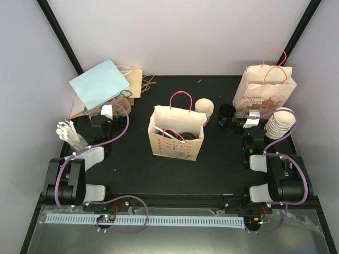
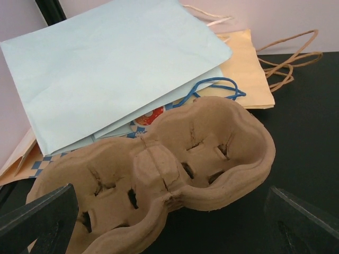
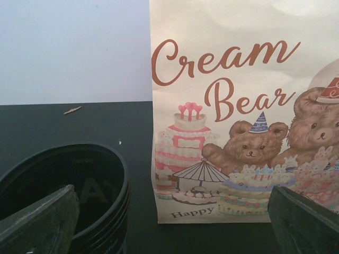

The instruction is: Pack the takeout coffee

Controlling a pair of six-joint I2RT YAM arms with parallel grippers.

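Top external: open paper bag (image 1: 176, 132) stands mid table (image 1: 132, 169), paper cup (image 1: 204, 109) just behind its right corner, black cup stack (image 1: 226, 115) beside that. Left gripper (image 2: 169, 211) spread wide, empty, facing pulp cup carrier (image 2: 159, 164). Right gripper (image 3: 172, 211) also spread, empty, facing the black cup stack and Cream Bear bag (image 3: 238, 116).

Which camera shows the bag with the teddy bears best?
The right wrist view: the bear bag fills most of it, so its "Cream Bear" words, bears and cakes are clear. The top external view shows the whole bag, orange-red handles too, but small. The left wrist view misses it.
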